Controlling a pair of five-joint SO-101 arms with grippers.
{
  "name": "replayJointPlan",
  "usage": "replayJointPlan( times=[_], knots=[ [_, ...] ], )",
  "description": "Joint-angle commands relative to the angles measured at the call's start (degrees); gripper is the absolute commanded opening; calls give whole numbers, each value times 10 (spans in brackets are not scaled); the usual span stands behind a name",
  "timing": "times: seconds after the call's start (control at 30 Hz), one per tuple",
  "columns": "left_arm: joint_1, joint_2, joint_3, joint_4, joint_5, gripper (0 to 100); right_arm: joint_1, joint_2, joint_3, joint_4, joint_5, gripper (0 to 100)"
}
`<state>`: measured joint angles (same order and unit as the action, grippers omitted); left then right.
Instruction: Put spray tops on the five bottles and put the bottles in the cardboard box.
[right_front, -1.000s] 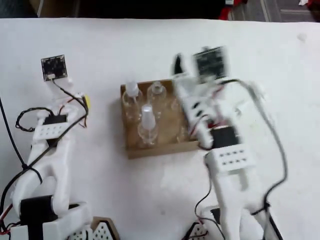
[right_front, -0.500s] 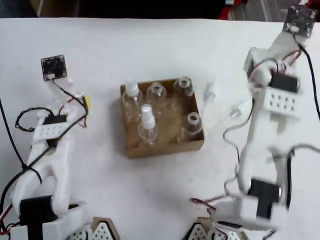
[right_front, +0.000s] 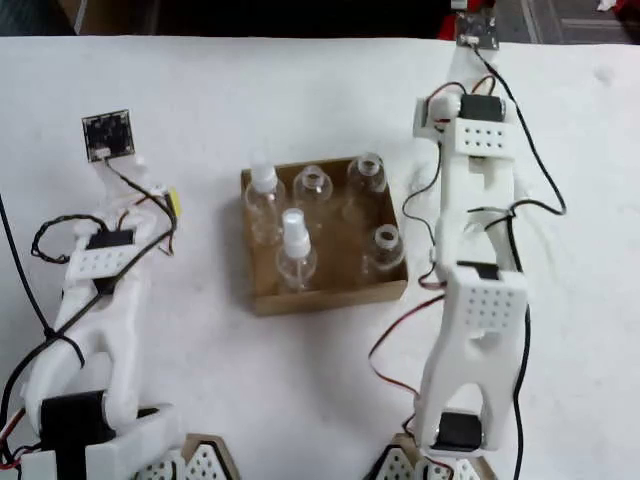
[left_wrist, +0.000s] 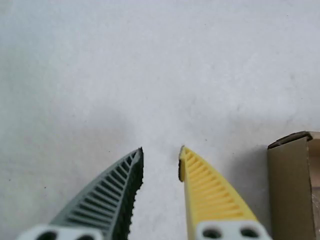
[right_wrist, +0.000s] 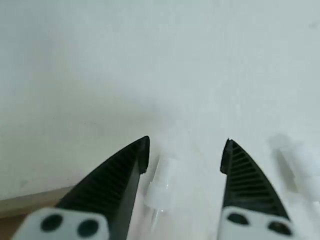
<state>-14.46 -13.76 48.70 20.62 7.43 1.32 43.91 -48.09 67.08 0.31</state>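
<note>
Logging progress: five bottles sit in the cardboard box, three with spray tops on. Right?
No, two: in the high view only the far-left bottle and near-left bottle are topped. All five sit in the cardboard box.

Pretty bright overall, with even light from overhead. The white tabletop (right_front: 300, 90) is nearly blown out, so the white spray top (right_wrist: 161, 187) almost melts into it. Shadows are soft: a faint one along the cardboard box (right_front: 330, 296)'s near wall and a grey smudge around the left gripper (left_wrist: 161, 150). It's dark past the tabletop's far edge.
</note>
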Motion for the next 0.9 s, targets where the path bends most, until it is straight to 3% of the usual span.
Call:
replayJointPlan(
  times=[0.0,0.37,0.87],
  knots=[
    [2,0,-29,-11,-7,116,0,88,-145,44,-4,206],
    [4,-1,-30,-11,-7,116,6,262,-333,92,-7,206],
    [4,-1,-30,-10,-7,116,-5,285,-348,170,-8,204]
  ],
)
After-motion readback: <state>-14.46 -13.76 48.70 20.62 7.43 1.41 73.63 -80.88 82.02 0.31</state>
